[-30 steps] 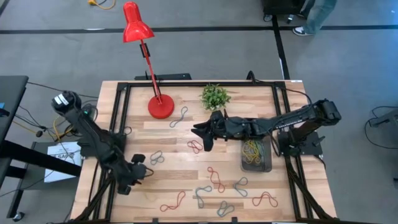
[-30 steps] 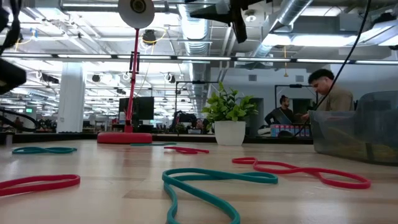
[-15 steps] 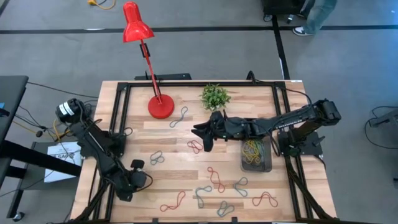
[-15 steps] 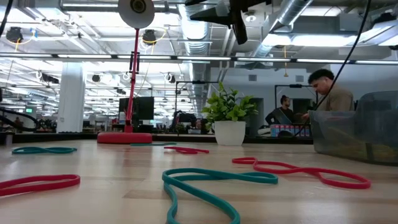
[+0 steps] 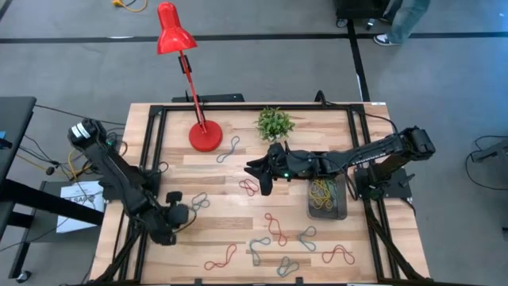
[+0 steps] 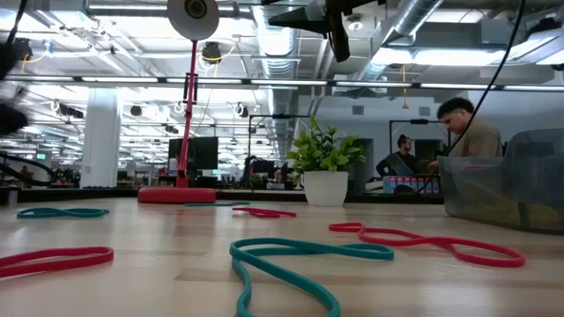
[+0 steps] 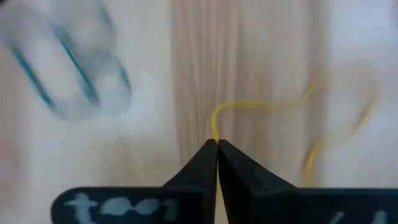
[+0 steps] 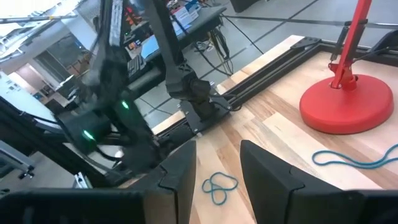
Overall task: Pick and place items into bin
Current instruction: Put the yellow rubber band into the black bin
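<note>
Several thin twisted loops lie flat on the wooden table: red ones [image 5: 275, 229], grey-blue ones [image 5: 198, 202], a teal one [image 6: 291, 255]. The dark see-through bin [image 5: 327, 199] stands at the table's right, with yellow loops inside. My left gripper [image 5: 176, 213] is at the near left of the table, shut on a yellow loop [image 7: 336, 124]. My right gripper [image 5: 258, 171] hovers open over the table's middle, left of the bin, above a red loop [image 5: 250, 185]; its two fingers show apart in the right wrist view [image 8: 217, 168]. My left gripper pinches the yellow loop between its two fingertips [image 7: 208, 158], at one bend of the band [image 7: 215, 129]. The rest of the loop trails away from the fingers in a slack curve over the wood. I cannot tell whether it is lifted clear.
A red desk lamp stands on its round base [image 5: 205, 137] at the far left, with a small potted plant [image 5: 275, 123] beside it. Black rails [image 5: 155, 151] run along the table's left, right and far sides. A person [image 6: 467, 128] sits in the room behind.
My left arm has swung toward the table's near edge and then back toward the far side, and is blurred in motion now. My right arm and the loops around it have stayed still.
</note>
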Controlling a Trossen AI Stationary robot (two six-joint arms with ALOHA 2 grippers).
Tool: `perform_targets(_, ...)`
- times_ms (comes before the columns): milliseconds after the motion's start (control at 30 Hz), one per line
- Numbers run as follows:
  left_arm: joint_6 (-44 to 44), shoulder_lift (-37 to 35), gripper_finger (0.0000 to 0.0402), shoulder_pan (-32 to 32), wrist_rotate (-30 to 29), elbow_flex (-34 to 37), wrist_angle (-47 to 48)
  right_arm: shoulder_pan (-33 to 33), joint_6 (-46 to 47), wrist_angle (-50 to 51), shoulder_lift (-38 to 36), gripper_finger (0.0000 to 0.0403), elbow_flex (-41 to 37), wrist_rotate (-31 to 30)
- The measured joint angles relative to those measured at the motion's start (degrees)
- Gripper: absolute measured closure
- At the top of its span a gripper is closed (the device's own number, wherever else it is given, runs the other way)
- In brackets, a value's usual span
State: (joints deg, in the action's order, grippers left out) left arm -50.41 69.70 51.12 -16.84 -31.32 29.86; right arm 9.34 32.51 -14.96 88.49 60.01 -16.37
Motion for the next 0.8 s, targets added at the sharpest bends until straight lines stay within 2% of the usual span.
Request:
perform_targets(133, 5.7, -8.1, 0.0401, -5.8, -8.3, -4.5, 11.9, 0.0, 0.0, -0.2, 0.3, 0.0285, 0.0, 1.8)
perform_targets(300, 19.2, -15.8, 0.0402, -14.7, -17.4, -10.3, 13.7, -0.1, 0.0, -6.8, 4.8, 0.0285, 0.5, 2.3)
perform_targets(400, 28.0, -17.3, 0.0401, -20.7, -18.2, -13.6, 12.5, -0.1, -0.1, -9.7, 9.3, 0.0285, 2.2, 2.5)
perform_targets(600, 40.5, -15.2, 0.0401, -29.4, -16.6, -18.7, 12.4, -1.7, -5.3, -12.6, 20.5, 0.0285, 13.7, 5.2)
perform_targets(800, 42.6, -13.8, 0.0401, -33.8, -14.4, -21.5, 12.3, -4.1, -6.8, -9.1, 27.2, 0.0285, 24.2, 9.1)
